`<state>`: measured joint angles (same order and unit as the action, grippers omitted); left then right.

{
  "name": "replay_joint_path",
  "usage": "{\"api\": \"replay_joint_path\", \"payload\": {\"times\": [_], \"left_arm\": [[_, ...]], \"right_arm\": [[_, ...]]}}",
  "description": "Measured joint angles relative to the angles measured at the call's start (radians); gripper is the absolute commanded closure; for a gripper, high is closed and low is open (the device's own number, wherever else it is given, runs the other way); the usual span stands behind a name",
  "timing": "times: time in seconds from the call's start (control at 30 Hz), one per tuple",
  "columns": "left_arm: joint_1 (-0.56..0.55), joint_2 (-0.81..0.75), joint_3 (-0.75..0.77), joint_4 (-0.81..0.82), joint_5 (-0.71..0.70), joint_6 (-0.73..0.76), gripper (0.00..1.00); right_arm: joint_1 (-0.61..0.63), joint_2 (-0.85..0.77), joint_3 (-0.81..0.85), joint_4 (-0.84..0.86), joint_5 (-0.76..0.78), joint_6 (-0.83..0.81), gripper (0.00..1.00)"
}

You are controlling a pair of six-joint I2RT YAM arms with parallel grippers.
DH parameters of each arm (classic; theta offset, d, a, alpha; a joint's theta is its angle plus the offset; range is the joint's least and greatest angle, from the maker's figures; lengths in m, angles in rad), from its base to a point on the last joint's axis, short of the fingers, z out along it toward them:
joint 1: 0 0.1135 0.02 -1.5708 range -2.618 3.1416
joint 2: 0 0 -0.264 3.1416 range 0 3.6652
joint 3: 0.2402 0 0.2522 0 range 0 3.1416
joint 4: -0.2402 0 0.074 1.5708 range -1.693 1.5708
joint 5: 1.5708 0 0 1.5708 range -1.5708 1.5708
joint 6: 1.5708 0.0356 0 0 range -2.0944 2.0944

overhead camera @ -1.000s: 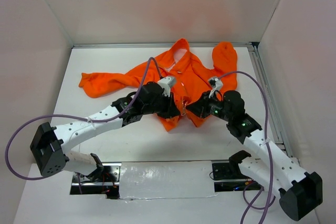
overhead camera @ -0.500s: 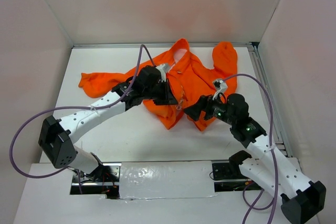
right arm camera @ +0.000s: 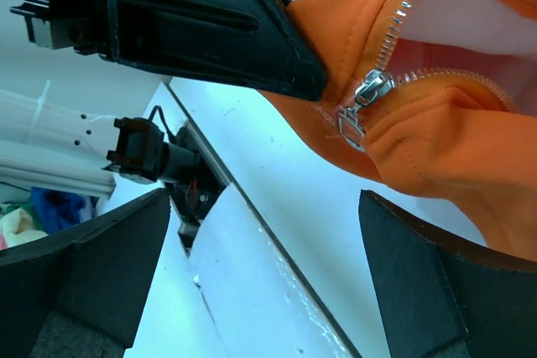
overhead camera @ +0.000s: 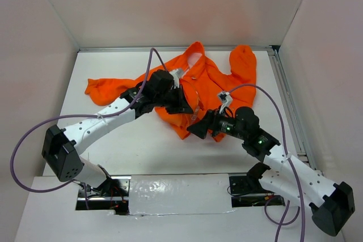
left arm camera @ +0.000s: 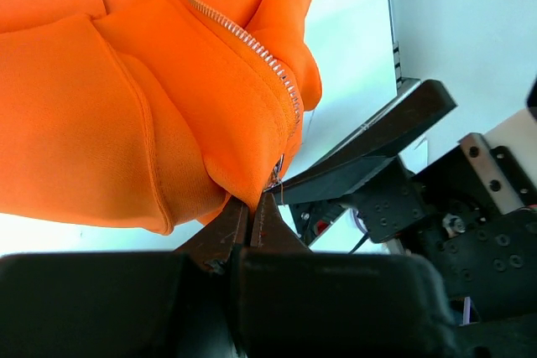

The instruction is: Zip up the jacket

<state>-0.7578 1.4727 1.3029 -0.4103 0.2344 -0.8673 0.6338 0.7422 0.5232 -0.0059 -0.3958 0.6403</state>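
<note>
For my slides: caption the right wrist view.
Open right gripper faces the zipper slider at the jacket hem, which the left gripper pinches shut.

top: overhead, far; wrists: close-up, facing; share jacket [left arm camera: 117, 98] hem

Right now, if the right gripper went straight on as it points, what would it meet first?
Probably the jacket, its lower edge at the zipper slider, just ahead of the open right gripper. The left gripper pinches that edge close by; depth is unclear.
</note>
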Motion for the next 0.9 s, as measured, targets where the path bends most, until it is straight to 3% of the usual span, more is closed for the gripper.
{"api": "replay_joint_path", "payload": {"times": [0.17,0.5,0.7,0.87,0.9], "left_arm": [[0.0,0.0,0.0,-0.003,0.013,-0.003,1.0],[0.0,-0.026,-0.007,0.008,0.029,-0.005,1.0],[0.001,-0.032,-0.017,0.021,0.034,-0.024,1.0],[0.004,-0.032,-0.018,0.021,0.032,-0.027,1.0],[0.005,-0.032,-0.018,0.021,0.028,-0.027,1.0]], "right_arm": [[0.037,0.031,-0.042,0.113,0.086,0.051,0.06],[0.043,0.102,-0.055,0.225,0.199,0.083,0.27],[0.056,0.113,-0.071,0.276,0.243,0.103,0.47],[0.064,0.112,-0.077,0.278,0.27,0.117,0.7],[0.065,0.11,-0.077,0.276,0.273,0.117,0.79]]}}
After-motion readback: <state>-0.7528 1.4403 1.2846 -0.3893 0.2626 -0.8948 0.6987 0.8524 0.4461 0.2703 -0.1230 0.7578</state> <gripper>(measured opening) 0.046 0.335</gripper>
